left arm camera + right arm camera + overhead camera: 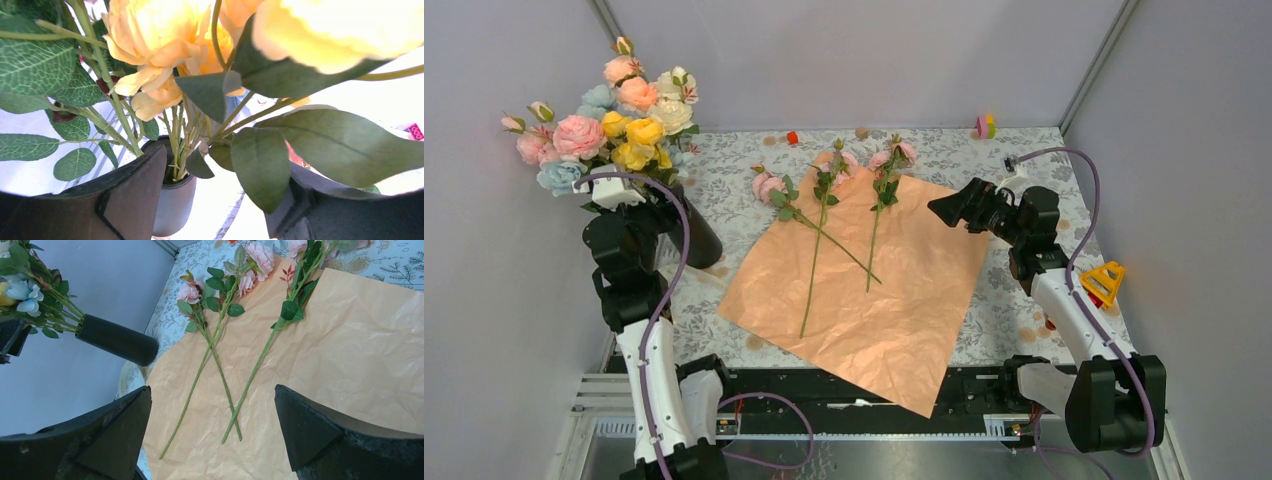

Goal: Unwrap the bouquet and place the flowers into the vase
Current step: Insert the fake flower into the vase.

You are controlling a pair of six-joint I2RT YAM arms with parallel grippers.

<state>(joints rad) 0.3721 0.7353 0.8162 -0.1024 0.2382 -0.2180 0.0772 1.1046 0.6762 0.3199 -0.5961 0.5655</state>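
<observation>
Overhead and wrist views sharing vase [699, 235]

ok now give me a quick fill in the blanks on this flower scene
___ flower stems lie on the paper.
The vase stands on the robot's ___ side.
The right gripper has its jaws ___.
Missing: three; left; open.

- Crinkled, matt peach-orange paper sheet [904, 300].
- Smooth matt black finish on vase [117, 339].
- Cloth-like petals and matt, veined leaves on flowers [150, 30].
- Dull, floral-printed table cover [1009, 330].
- Grainy matt black plastic on right gripper [212, 389].
</observation>
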